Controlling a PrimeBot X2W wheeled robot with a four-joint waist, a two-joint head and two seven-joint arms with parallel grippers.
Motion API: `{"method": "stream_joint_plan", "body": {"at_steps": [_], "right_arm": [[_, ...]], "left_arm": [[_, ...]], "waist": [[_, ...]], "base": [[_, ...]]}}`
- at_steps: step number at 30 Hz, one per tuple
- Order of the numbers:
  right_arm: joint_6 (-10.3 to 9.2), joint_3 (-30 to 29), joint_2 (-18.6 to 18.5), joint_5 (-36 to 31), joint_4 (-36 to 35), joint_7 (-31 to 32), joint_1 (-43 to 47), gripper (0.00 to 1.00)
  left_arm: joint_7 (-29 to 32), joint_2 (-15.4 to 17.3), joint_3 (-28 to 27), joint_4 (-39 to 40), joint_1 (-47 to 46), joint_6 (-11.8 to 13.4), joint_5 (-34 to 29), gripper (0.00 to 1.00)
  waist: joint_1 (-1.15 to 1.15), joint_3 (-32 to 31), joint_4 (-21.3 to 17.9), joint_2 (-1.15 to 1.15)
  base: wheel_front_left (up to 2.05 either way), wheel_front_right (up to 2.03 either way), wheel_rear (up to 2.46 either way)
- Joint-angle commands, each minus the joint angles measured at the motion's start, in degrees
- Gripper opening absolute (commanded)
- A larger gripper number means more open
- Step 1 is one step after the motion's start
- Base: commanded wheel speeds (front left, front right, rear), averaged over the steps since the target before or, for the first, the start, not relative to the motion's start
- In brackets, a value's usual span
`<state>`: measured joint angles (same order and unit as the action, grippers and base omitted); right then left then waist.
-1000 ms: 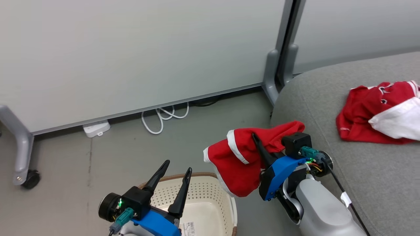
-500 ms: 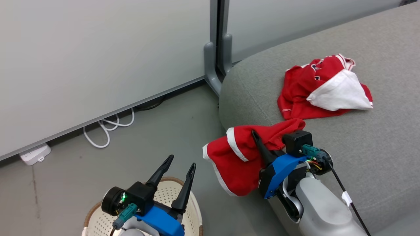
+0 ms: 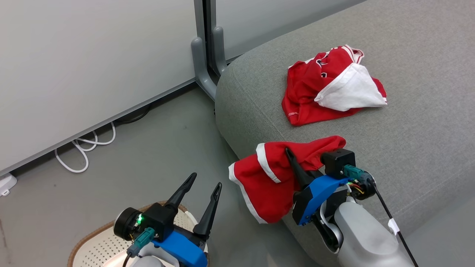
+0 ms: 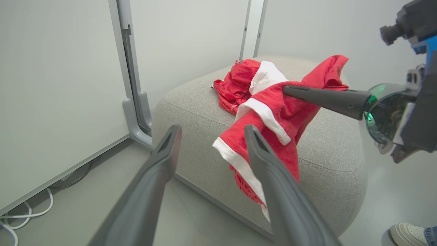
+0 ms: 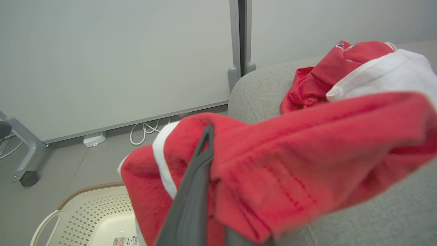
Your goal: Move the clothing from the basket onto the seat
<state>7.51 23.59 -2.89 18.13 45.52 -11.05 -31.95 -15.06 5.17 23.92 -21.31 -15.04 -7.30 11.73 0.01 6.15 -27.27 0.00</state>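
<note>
My right gripper (image 3: 293, 157) is shut on a red garment with white trim (image 3: 267, 178), which hangs over the left edge of the grey seat (image 3: 408, 141); the same garment (image 4: 273, 116) (image 5: 290, 171) drapes over the finger in both wrist views. A second red and white garment (image 3: 330, 87) lies crumpled on the seat. My left gripper (image 3: 206, 180) stands open and holds nothing, above the cream basket (image 3: 92, 244) at the lower left. The basket (image 5: 99, 215) shows its perforated wall and barcode label in the right wrist view.
A pale partition wall with a grey post and foot (image 3: 202, 55) stands behind the seat. White cables (image 3: 85, 146) lie on the grey floor along the wall. A castor wheel (image 5: 29, 178) sits at the left. A person's shoe (image 4: 408, 234) is beside the seat.
The camera has swung to the right, so the seat and its garment slid left and the basket dropped toward the corner. Both grippers keep their states; the held garment now overlaps the seat's edge.
</note>
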Motion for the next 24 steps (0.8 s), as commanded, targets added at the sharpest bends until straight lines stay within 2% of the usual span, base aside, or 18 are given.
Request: {"method": "stream_joint_plan", "body": {"at_steps": [1, 8, 11, 16, 21, 22, 23, 24], "right_arm": [[-0.04, 0.2, 0.0, 0.2, 0.1, -0.3, 0.4, 0.0], [-0.04, -0.5, 0.0, -0.1, 0.6, -0.5, -0.8, 0.0], [-0.04, -2.1, 0.0, -2.4, 0.7, -0.4, -3.5, 0.0], [-0.05, -6.8, -2.8, -5.7, -0.7, 1.0, -11.0, 0.0], [-0.04, -14.9, -7.9, -8.5, -3.6, 3.6, -20.2, 0.0], [-0.04, -19.2, -9.8, -9.3, -5.3, 4.5, -23.6, 0.0], [-0.04, -19.2, -9.8, -9.3, -5.3, 4.5, -23.6, 0.0], [-0.05, -21.6, -10.7, -9.6, -6.1, 5.0, -25.0, 0.0]], "left_arm": [[-0.2, 0.6, 0.1, 0.1, -0.3, -0.2, 0.3, 1.0], [-0.2, 0.7, 0.8, 0.0, -0.3, -0.2, 0.7, 1.0], [-0.2, 0.7, 0.8, 0.3, -0.8, -0.2, 0.6, 1.0], [-0.2, 1.8, 1.6, 1.1, -2.0, -0.2, 0.0, 1.0], [-0.2, 3.7, 3.5, 3.0, -5.2, -0.2, -0.7, 1.0], [-0.2, 4.8, 4.6, 3.8, -6.8, -0.2, -0.9, 1.0], [-0.2, 4.8, 4.6, 3.8, -6.8, -0.2, -0.9, 1.0], [-0.2, 5.4, 5.2, 4.3, -7.7, -0.2, -1.1, 1.0]], "waist": [[-0.01, -0.1, -0.2, 0.0], [-0.01, -0.1, 0.1, 0.0], [-0.01, 0.6, 0.5, 0.0], [-0.01, 3.9, 1.5, 0.0], [-0.01, 9.8, 3.7, 0.0], [-0.01, 12.8, 4.6, 0.0], [-0.01, 12.8, 4.6, 0.0], [-0.01, 14.4, 5.1, 0.0]], "base": [[0.0, 0.0, 0.0], [0.0, 0.0, 0.0], [0.0, 0.0, 0.0], [0.0, 0.0, 0.0], [0.0, 0.0, 0.0], [0.0, 0.0, 0.0], [0.0, 0.0, 0.0], [0.0, 0.0, 0.0]]}}
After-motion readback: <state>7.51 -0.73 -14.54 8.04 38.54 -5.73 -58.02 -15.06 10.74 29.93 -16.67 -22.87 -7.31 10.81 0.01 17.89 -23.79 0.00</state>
